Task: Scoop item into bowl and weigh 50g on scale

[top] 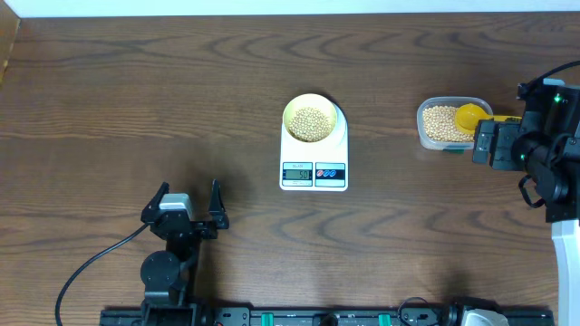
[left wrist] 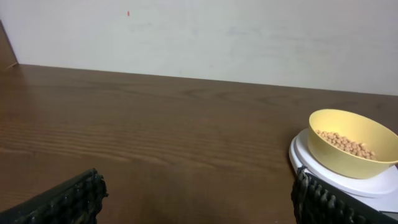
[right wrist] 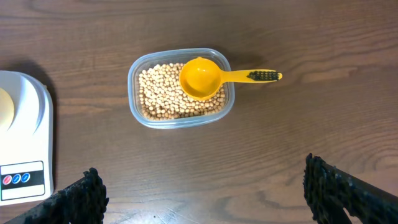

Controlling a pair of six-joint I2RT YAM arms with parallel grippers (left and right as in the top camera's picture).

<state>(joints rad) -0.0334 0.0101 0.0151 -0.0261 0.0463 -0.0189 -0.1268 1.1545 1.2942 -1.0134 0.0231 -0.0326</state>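
The pale-yellow bowl (top: pixel 291 111) stands on the white scale (top: pixel 314 154) at mid-table, and tan beans (top: pixel 311 124) lie in it. The left wrist view shows that bowl (left wrist: pixel 342 158) with beans (left wrist: pixel 346 144) on the scale (left wrist: pixel 309 160) at its right. My left gripper (top: pixel 188 192) rests open at the front left, nothing between its fingers (left wrist: pixel 68 199). My right gripper (right wrist: pixel 202 193) hangs open beside a clear container (right wrist: pixel 133 81) of beans (right wrist: pixel 158 96). A bright yellow scoop (right wrist: pixel 200 78) lies on those beans, handle pointing right.
The container (top: pixel 424 125) with the scoop (top: pixel 470 116) sits right of the scale, partly under the right arm (top: pixel 544 145). A black cable (top: pixel 95 263) trails from the left arm's wrist. The scale's display (top: pixel 297 172) faces the front edge.
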